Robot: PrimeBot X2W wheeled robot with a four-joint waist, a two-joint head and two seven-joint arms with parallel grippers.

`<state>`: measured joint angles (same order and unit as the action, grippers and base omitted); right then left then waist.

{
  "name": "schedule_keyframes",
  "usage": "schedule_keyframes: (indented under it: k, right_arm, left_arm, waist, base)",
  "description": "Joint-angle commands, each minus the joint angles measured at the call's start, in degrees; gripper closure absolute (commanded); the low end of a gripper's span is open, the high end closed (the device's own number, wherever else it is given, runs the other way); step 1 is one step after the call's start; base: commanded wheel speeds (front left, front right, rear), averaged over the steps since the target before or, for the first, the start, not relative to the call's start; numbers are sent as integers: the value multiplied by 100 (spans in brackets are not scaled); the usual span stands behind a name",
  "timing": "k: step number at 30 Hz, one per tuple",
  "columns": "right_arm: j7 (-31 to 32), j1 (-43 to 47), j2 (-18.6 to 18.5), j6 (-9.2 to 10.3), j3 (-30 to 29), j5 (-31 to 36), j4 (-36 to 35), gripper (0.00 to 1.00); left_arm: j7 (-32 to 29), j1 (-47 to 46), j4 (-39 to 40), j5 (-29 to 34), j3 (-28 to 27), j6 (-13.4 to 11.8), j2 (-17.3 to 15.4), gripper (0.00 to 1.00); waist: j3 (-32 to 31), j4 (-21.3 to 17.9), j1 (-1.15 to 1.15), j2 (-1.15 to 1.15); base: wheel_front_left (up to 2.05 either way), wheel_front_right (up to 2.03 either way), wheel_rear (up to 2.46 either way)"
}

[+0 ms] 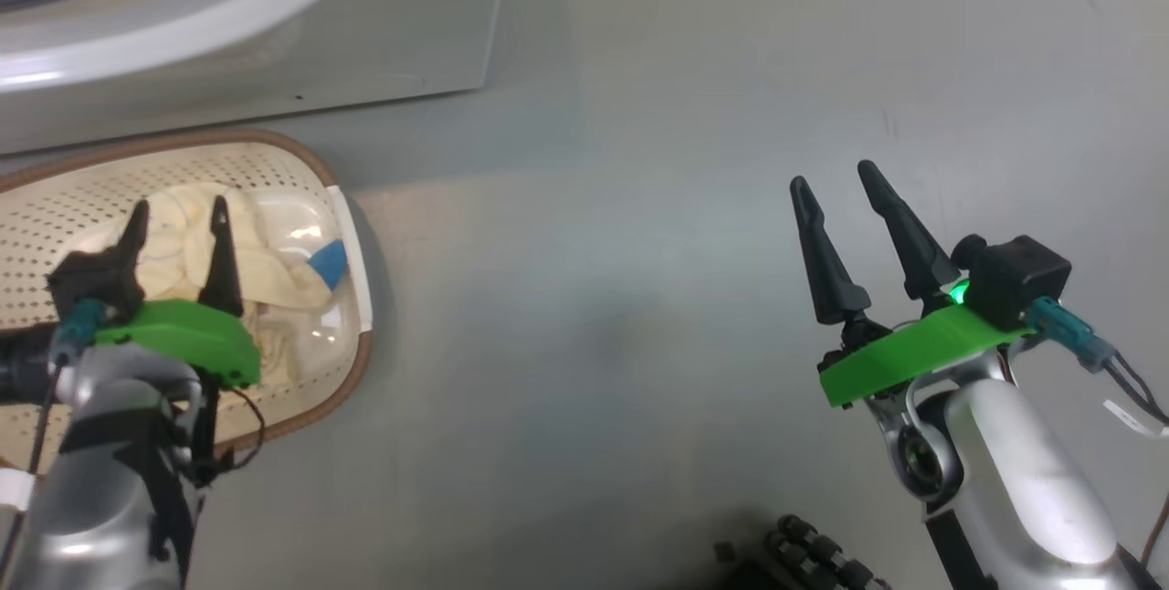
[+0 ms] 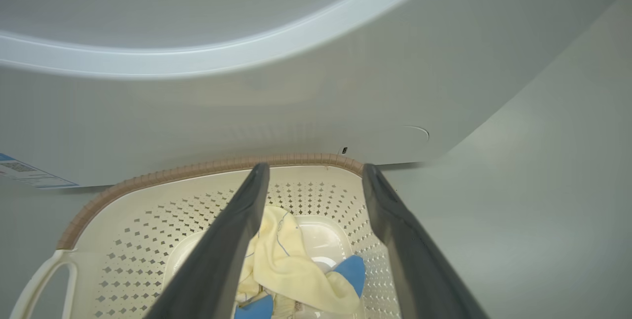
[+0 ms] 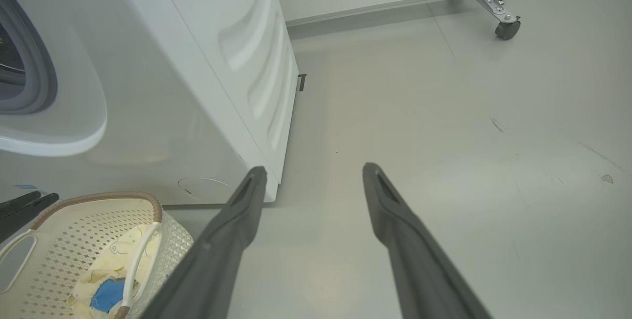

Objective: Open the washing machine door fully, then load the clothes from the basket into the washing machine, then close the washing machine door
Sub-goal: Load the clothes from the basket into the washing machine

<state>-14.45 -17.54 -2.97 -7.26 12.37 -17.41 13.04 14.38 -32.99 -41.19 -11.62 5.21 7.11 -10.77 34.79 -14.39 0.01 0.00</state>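
We find the left gripper poised over the basket, its fingers apart and holding nothing. The basket sits on the floor at the left, just in front of the washing machine, with the clothes lying inside. The right gripper is above the floor well to the right, fingers likewise apart and empty.
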Motion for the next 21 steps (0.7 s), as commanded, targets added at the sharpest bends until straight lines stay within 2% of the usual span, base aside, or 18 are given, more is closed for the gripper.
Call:
schedule_keyframes:
  k: [1,10,16,21]
  right_arm:
    - [-55,-38,7,-23,102,-67,-197,0]
    - [-55,-172,8,-23,283,-331,-342,0]
    - [-55,-231,9,-23,461,-452,-375,0]
    - [-55,-247,9,-23,495,-526,-417,0]
  left_arm:
    - [62,-120,16,38,-177,29,-284,0]
    - [-6,-1055,-1310,-76,-49,35,-854,0]
    - [-269,-1521,-2162,-281,95,36,-1209,0]
    - [-527,-1733,-2667,-411,205,37,-1384,0]
  waist:
    - [296,-256,-1,0]
    - [910,-660,-1,0]
    - [1215,-923,-1,0]
    - [1367,-1079,-1,0]
  base:
    - [0,0,0]
    - [0,0,0]
    - [0,0,0]
    - [0,0,0]
